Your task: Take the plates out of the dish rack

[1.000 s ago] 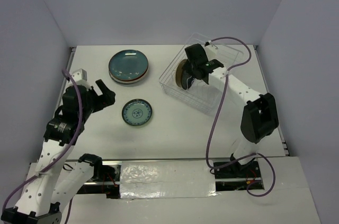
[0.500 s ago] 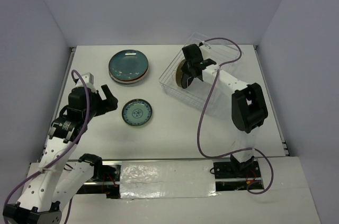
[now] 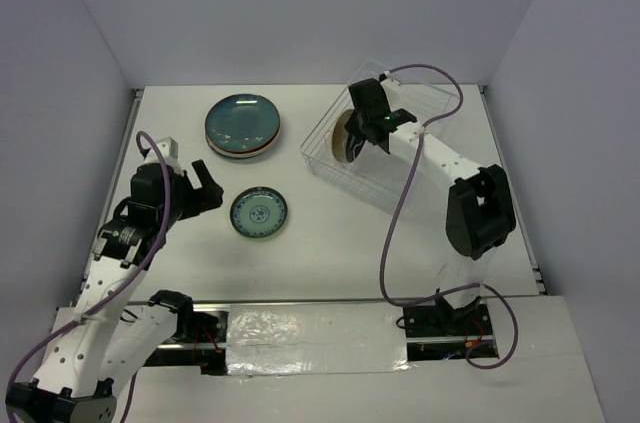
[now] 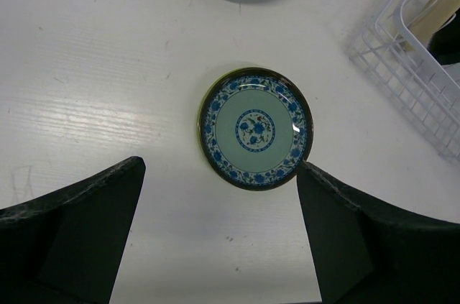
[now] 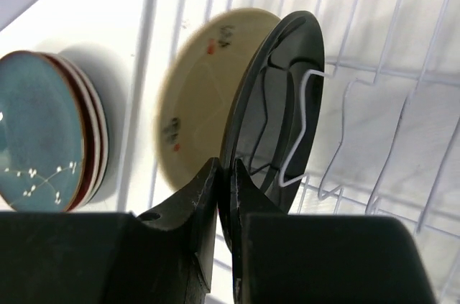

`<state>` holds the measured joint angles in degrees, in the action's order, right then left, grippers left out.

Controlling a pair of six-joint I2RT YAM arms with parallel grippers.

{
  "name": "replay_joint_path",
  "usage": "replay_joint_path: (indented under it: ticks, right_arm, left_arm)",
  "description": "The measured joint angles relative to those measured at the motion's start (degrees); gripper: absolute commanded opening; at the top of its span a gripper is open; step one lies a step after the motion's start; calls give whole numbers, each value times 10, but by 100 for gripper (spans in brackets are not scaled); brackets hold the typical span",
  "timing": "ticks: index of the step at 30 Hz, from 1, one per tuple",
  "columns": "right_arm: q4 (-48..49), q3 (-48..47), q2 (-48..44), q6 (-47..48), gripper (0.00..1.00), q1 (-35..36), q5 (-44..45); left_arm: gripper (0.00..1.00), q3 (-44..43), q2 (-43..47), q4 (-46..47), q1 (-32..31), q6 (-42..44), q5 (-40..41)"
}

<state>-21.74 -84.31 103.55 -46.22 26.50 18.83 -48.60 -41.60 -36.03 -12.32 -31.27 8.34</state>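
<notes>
The dark plate (image 5: 277, 103) stands on edge in the left end of the dish rack (image 3: 385, 188). A white wire divider (image 5: 305, 124) loops across its face. A cream plate (image 5: 205, 88) leans just beside it on the side toward the rack's barred wall. The plate is glossy and near black, with a thin rim. The cream one carries small red and dark marks.

The right tool (image 5: 225, 171) is nearly closed, its two fingers pinching the upper rim of the dark plate.

The rack sits skewed at the far right of the white surface (image 3: 330, 233), one corner near the back wall. A strip of open surface lies to its left. Beyond that is a stack of plates (image 3: 243, 125) with a teal one on top. A blue-patterned plate (image 4: 255, 128) lies flat and alone nearer the arms, well apart from the rack and the stack.

The left tool (image 3: 200, 175) hangs above that single plate with its fingers spread wide, holding nothing. The plate shows between them in the left wrist view.
</notes>
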Motion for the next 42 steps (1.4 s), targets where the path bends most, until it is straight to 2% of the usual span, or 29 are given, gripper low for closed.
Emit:
replay_joint_path:
  ticks: [4, 6, 9, 14, 20, 23, 28, 30, 31, 32, 34, 35, 36, 37, 38, 42]
  right_arm:
    - [-26, -39, -29, 62, 3, 27, 16]
    - [-37, -62, -49, 117, 1, 48, 20]
    - [-50, -88, -92, 252, 0, 103, 20]
    - [-74, -73, -148, 485, 0, 241, 8]
    - [-79, 45, -173, 671, 0, 382, 9]
    - [-76, 83, -173, 723, 0, 433, 8]
    - [-38, 82, -173, 777, 0, 487, 18]
    - [-16, 74, -172, 793, 0, 502, 30]
    - [-6, 70, -171, 801, 0, 509, 35]
    - [7, 66, -171, 807, 0, 514, 39]
    - [19, 64, -169, 815, 2, 521, 32]
    - [18, 64, -163, 820, 10, 526, 31]
    - [20, 64, -157, 821, 25, 531, 34]
    - [26, 64, -149, 825, 73, 535, 42]
    - [35, 65, -144, 824, 99, 536, 49]
    - [92, 89, -151, 811, 100, 532, 82]
  left_arm:
    - [100, -19, -27, -28, 0, -19, 19]
    - [99, -46, -50, -54, 0, -42, 31]
    - [100, -101, -75, -91, 0, -88, 31]
    - [99, -168, -70, -89, 0, -161, -39]
    - [99, -153, -47, -51, 0, -249, -138]
    - [98, -134, -49, -42, 0, -274, -167]
    - [90, -100, -66, -42, 0, -276, -185]
    - [84, -76, -66, -38, 0, -275, -194]
    - [76, -65, -67, -37, 0, -275, -199]
    - [53, -53, -68, -36, 0, -276, -205]
    - [24, -36, -70, -18, 0, -285, -224]
    - [0, -34, -71, -7, -2, -289, -232]
    - [0, -33, -72, 1, -2, -294, -234]
    - [0, -34, -72, 7, -1, -299, -234]
    - [0, -33, -73, 4, -1, -289, -230]
    - [0, -4, -69, 0, -2, -270, -188]
